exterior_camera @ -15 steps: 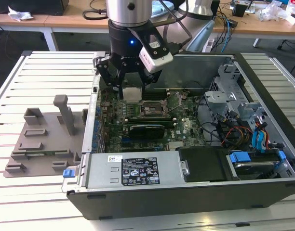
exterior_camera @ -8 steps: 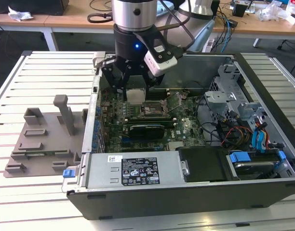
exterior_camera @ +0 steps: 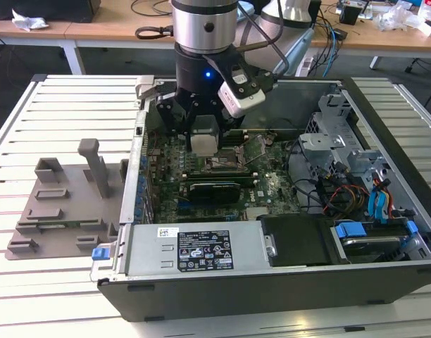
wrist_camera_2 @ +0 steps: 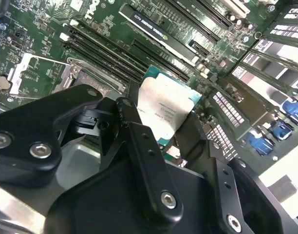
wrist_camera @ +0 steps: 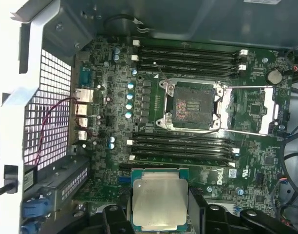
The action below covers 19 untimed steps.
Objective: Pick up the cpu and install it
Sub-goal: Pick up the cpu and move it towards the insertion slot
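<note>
**Exterior view.** One tool (exterior_camera: 203, 137), mine, hanging inside the open computer case (exterior_camera: 272, 282), which stands on the slatted bench (exterior_camera: 67, 105). It is poised over the motherboard (exterior_camera: 272, 186), with the socket (exterior_camera: 222, 166) close by on the board below.

**Second wrist view.** One cpu (wrist_camera_2: 166, 109), silver top showing. My tool is closed on it, two black fingers (wrist_camera_2: 139, 141) pinching opposite edges. It is carried clear of the board.

**First wrist view.** The same cpu (wrist_camera: 160, 197) in my grip.
- One socket (wrist_camera: 193, 105), empty, with its metal frame (wrist_camera: 251, 109) swung aside.
- The socket is not under the chip. It lies across a bank of memory slots (wrist_camera: 180, 148) from it.
- The chip's edges run roughly square with the socket's, so I judge that sideways offset to be the relation that matters.
</note>
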Tool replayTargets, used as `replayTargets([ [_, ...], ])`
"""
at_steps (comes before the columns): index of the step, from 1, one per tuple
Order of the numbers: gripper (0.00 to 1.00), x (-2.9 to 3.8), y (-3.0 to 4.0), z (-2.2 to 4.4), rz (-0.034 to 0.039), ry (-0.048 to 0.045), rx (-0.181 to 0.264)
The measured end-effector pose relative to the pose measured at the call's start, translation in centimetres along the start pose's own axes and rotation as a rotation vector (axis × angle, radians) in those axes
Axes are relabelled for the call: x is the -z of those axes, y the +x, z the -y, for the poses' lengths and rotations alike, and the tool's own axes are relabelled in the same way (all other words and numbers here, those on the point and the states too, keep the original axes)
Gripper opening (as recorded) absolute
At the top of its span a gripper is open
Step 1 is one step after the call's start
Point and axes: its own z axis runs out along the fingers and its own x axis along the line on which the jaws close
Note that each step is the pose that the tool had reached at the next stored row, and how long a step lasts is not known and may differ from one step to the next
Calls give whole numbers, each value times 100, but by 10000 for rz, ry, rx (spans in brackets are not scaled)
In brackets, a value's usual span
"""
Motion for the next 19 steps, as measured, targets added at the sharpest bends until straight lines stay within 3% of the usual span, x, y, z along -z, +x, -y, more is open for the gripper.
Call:
replayTargets([
  [9, 55, -108, -89, -19, -1, 1, 1],
  [10, 55, -129, -97, -31, -2, 2, -2],
  [11, 55, -153, -134, -95, -2, 15, 2],
  [12, 55, -161, -151, -118, -2, 20, 3],
  [19, 55, -220, -289, -214, -8, 44, 1],
])
